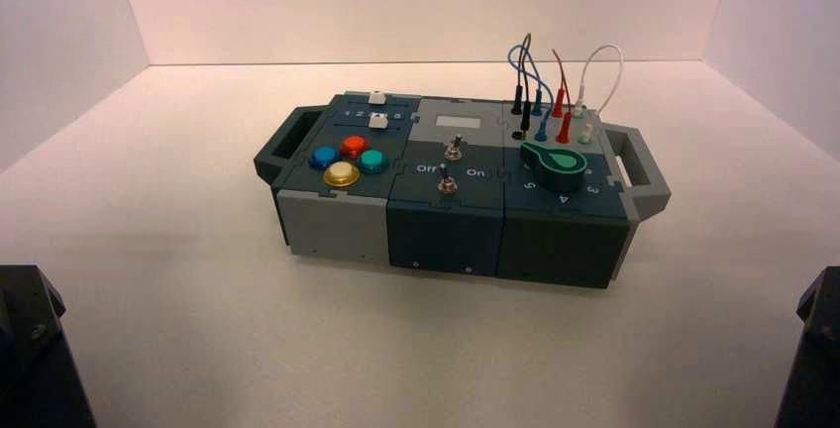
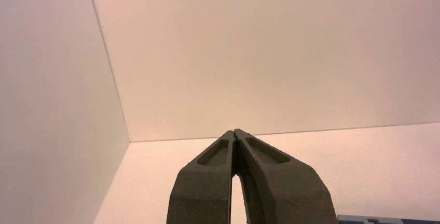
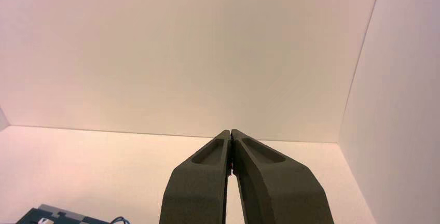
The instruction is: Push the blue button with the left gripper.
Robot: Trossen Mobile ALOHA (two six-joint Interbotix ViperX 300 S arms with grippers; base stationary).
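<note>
The blue button (image 1: 323, 158) is a small round dome on the left end of the box's top, next to the red-orange button (image 1: 354, 146), the teal button (image 1: 372, 160) and the yellow button (image 1: 341, 174). My left gripper (image 2: 235, 132) is shut and empty, parked high at the near left, far from the box; only its arm's dark body (image 1: 30, 349) shows in the high view. My right gripper (image 3: 230, 131) is shut and empty, parked at the near right, its arm (image 1: 817, 349) at the corner. The blue button is out of both wrist views.
The box (image 1: 456, 220) stands mid-table, slightly turned, with handles at both ends. It bears two toggle switches (image 1: 451, 165), a green knob (image 1: 555, 165), plugged wires (image 1: 555, 101) and white sliders (image 1: 376, 109). White walls enclose the table.
</note>
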